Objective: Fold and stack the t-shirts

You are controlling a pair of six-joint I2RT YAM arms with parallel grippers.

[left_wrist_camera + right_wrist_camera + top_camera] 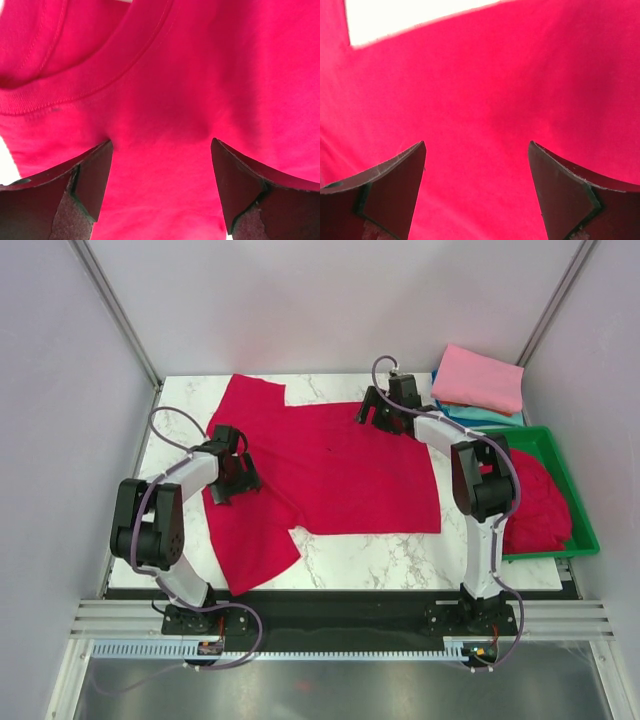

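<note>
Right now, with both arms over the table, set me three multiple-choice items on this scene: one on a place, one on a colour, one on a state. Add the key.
1. Where does the folded stack of tees lie?
A) at the far right corner of the table
B) at the near left corner
C) in the middle

2. What colour is the stack's top t-shirt?
A) teal
B) white
C) pink

3. How is the left gripper?
A) shut on cloth
B) open over the spread red t-shirt
C) out of view

Key:
1 A, the stack lies at the far right, beyond the green tray.
2 C, pink lies on top, with teal and blue beneath.
3 B, its jaws stand apart with flat red cloth between them.
</note>
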